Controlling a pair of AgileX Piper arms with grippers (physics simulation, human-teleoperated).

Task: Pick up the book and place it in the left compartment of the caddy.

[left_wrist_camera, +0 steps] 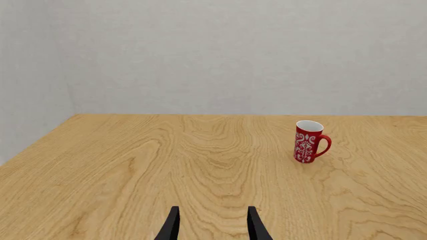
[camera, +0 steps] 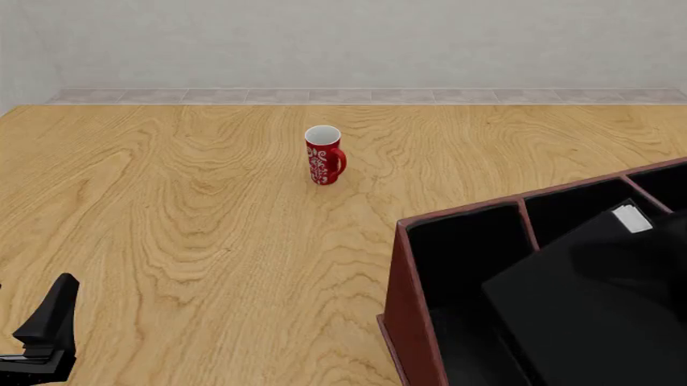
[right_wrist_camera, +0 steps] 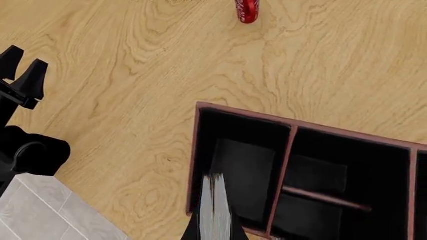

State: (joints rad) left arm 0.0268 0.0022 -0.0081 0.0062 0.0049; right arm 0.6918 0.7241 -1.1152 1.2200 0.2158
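In the right wrist view, my right gripper is shut on the book. I see the book edge-on, as white page edges between dark fingers. It hangs over the near end of the left compartment of the reddish-brown caddy. In the front view the caddy is at the lower right and its left compartment is partly covered by a large black shape; I cannot tell arm from book there. My left gripper is open and empty above the table. It also shows in the front view.
A tall red mug with a white pattern stands upright mid-table, beyond the caddy; it also shows in the left wrist view. Smaller divided bays lie right of the left compartment. The table's near edge and grey floor tiles show near the left arm.
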